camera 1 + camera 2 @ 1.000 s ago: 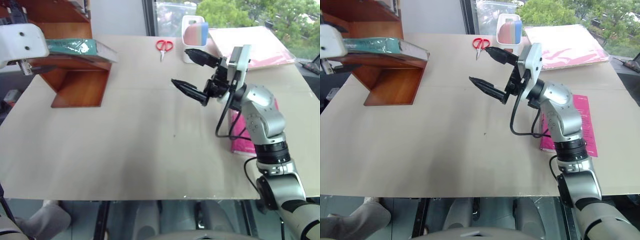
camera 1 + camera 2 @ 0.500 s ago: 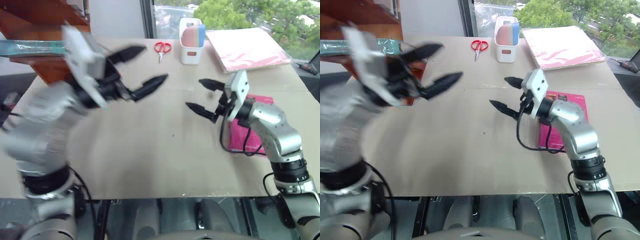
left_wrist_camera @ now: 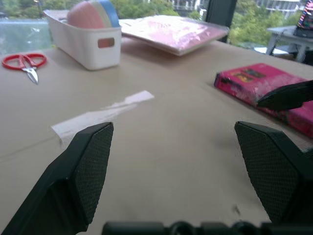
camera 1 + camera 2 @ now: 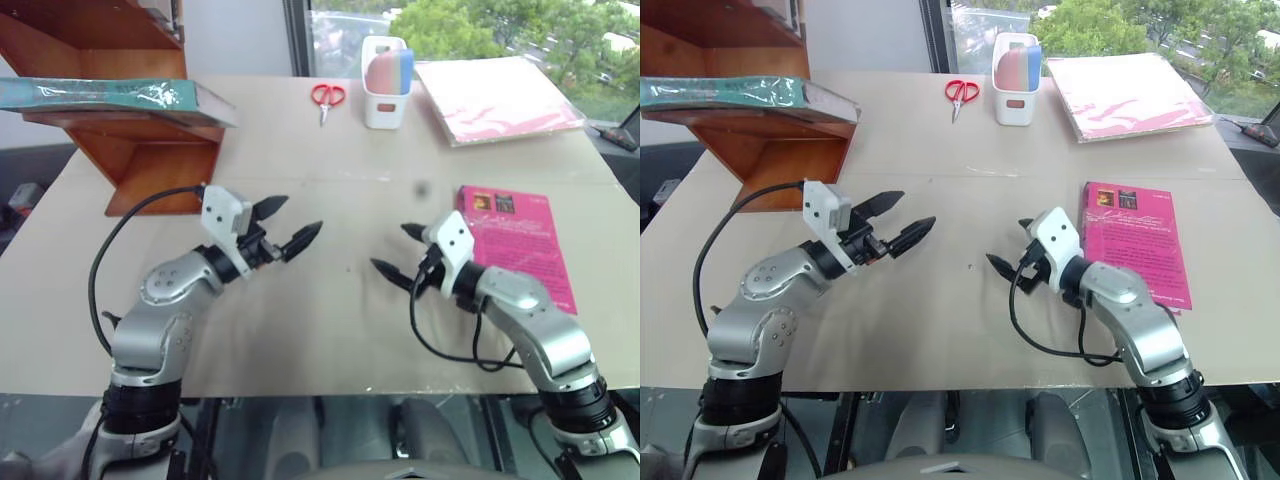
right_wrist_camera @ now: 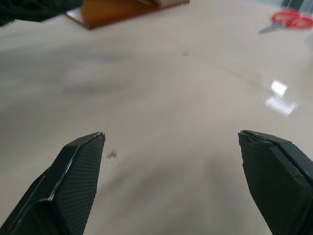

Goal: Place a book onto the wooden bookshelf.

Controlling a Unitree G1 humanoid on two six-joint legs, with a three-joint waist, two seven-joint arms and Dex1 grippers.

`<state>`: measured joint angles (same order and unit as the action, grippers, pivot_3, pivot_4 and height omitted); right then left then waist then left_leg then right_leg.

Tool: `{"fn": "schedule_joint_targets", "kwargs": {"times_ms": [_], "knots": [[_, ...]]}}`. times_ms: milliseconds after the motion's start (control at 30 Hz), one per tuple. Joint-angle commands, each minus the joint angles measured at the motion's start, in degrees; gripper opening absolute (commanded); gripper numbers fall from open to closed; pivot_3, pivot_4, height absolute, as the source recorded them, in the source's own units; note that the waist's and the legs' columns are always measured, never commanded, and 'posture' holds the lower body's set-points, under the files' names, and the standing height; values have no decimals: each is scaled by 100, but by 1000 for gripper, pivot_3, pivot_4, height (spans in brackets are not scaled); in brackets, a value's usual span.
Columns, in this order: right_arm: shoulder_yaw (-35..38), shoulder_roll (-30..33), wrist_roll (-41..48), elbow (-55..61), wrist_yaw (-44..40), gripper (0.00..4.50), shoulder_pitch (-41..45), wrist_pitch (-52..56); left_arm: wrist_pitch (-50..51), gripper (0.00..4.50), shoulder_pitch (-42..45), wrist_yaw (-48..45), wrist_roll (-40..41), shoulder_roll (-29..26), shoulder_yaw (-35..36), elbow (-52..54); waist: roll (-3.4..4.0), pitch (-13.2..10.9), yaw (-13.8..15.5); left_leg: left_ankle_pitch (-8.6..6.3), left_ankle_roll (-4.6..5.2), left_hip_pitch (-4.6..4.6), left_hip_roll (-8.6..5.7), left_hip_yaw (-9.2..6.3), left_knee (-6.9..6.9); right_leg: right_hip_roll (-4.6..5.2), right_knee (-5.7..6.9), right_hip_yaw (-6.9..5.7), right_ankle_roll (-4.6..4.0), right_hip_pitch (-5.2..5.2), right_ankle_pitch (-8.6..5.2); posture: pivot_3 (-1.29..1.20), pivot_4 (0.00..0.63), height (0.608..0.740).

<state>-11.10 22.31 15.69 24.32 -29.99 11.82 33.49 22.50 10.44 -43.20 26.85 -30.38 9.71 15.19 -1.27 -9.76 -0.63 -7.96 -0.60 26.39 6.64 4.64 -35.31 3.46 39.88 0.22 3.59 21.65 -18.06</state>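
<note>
Two books (image 4: 110,95), one wooden bookshelf (image 4: 150,160), two grippers empty

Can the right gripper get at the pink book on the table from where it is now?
Probably yes. The right gripper is open and empty, low over the table, and the pink book lies flat just beside that arm with nothing on it. The gripper points away from it, though, so the wrist would have to turn back.

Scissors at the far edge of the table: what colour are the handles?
Red handles on the scissors, clearest in the left wrist view.
</note>
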Motion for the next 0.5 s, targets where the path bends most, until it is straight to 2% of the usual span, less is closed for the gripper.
{"fn": "schedule_joint_targets", "kwargs": {"times_ms": [33,233,333,500], "knots": [[117,202,-44,456,-40,4500,-190,-102,-1116,4361,-408,-759,-154,-223,357,-901,1,0,-14,0,0,0,0,1,4,0,0,0,-1,3,0,0,150,740],[478,492,138,597,-302,4500,-761,-440,-1182,4361,-734,-922,-122,-394,376,-824,-13,5,92,-1,-1,3,-1,-3,12,8,-11,-15,-2,3,-2,0,150,740],[676,621,271,672,-461,4500,-1034,-556,-1002,4361,-985,-1028,1,-619,433,-450,-15,6,75,-1,-2,3,-1,0,12,10,-14,-13,-2,4,-2,0,150,740],[896,877,293,514,-703,4500,-1239,-812,-752,4361,-903,-814,74,-803,559,-169,-14,6,52,-1,-2,2,0,-4,12,9,-10,-14,-4,3,-3,0,150,740]]}}
